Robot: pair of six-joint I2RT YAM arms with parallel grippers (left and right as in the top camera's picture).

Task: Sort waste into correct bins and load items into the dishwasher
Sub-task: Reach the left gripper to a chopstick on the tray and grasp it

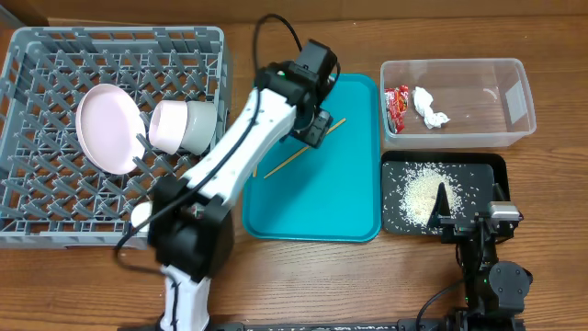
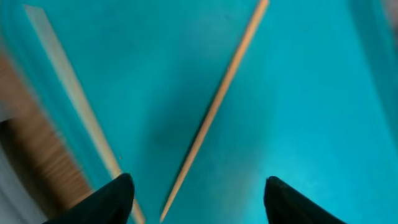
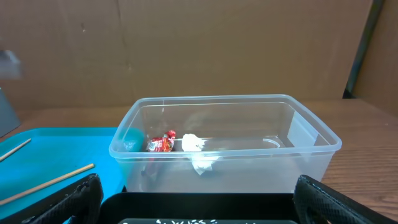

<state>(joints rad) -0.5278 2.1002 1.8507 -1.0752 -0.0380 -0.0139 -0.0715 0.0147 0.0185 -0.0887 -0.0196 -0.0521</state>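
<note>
Evidently the waste is sorted: the red wrapper [image 1: 397, 106] and the tissue [image 1: 429, 108] lie in the clear tub [image 1: 514, 87], and the rice [image 1: 421, 191] is spread over the black tray [image 1: 491, 165]. The plate [image 1: 108, 127] and the bowl [image 1: 175, 124] sit in the dish rack [image 1: 37, 64].

The step in hand looks to be the chopsticks [image 1: 294, 158], both lying loose on the teal tray [image 1: 322, 207], apart but converging toward their lower ends. The left gripper [image 2: 198, 183] hangs low over them with its jaws spread and nothing between them but the lower end of the nearer stick [image 2: 217, 106]. The other stick [image 2: 74, 106] runs along the tray's left edge.

The next move probably calls for dropping the fingers astride that one stick and closing squarely across it. It is thin and flat on a smooth tray, so it could roll or slip out. Then it goes left to the rack.

The right gripper [image 1: 445, 204] rests over the black tray, jaws wide apart and empty.
</note>
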